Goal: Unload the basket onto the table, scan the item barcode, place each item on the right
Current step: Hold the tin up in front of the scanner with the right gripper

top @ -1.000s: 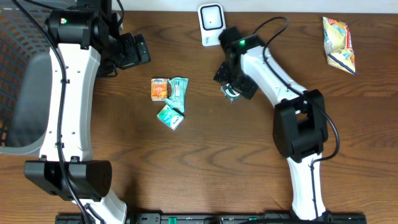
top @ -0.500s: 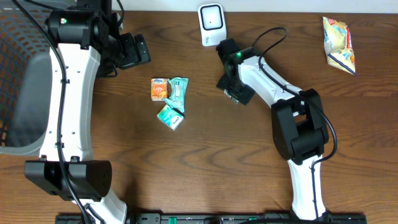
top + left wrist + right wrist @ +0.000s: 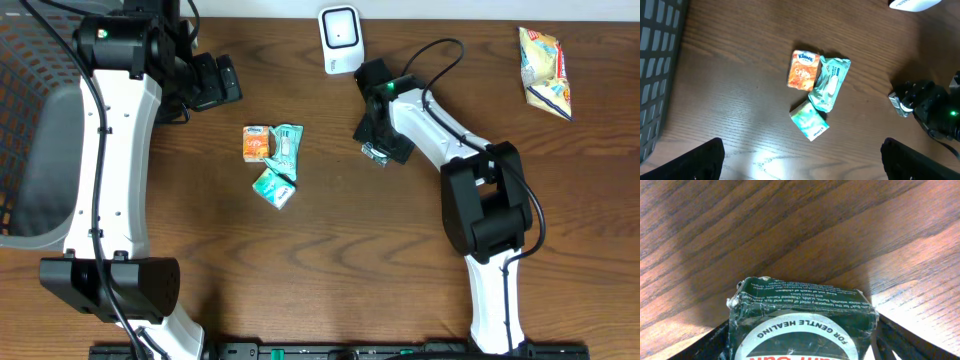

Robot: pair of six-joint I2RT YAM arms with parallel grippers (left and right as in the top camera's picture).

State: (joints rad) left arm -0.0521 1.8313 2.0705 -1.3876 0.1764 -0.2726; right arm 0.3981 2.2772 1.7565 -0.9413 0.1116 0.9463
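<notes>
The item, a dark green box (image 3: 802, 325) with a white round label, sits between the fingers of my right gripper (image 3: 802, 341), which is shut on it from both sides just above the wood. From overhead the right gripper (image 3: 379, 146) is a little below and right of the white barcode scanner (image 3: 340, 38), and a corner of the box (image 3: 373, 153) pokes out beneath it. My left gripper (image 3: 802, 162) hangs open and holds nothing, high over the table's left half (image 3: 210, 82).
Three small packs lie together at mid-table: an orange tissue pack (image 3: 256, 143), a teal wipes pack (image 3: 286, 148) and a small teal pack (image 3: 274, 187). A snack bag (image 3: 546, 72) lies at the far right. A grey mesh basket (image 3: 30, 120) stands at the left edge.
My right gripper has narrowed onto the green box and shifted slightly toward the scanner. The left arm has not moved.
</notes>
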